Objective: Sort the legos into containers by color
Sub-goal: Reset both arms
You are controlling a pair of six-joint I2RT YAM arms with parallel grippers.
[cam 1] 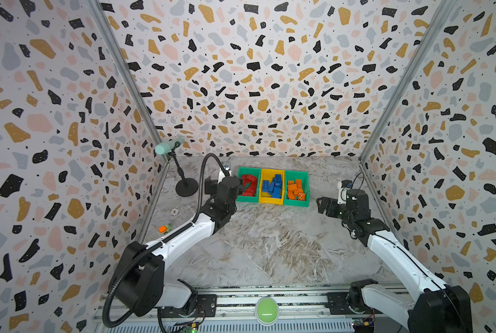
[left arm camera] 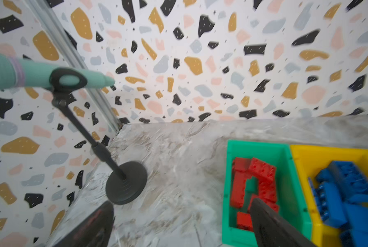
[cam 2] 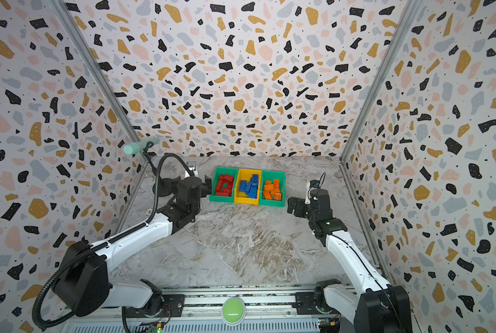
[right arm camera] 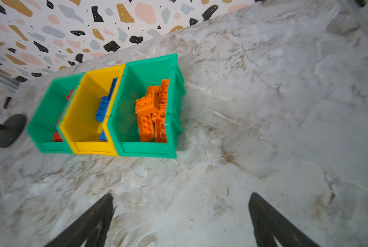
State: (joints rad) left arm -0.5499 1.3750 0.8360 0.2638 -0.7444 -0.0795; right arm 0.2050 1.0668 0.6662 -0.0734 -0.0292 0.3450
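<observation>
Red, blue, orange plastic bricks lie sorted in green and yellow bins; left hand, right hand gape empty, job seemingly done.

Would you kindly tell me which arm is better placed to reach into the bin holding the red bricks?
Left. The left arm has its open jaws right at the red bin; the right arm sits on the other side of the row, with the yellow bin and orange bin between.
</observation>
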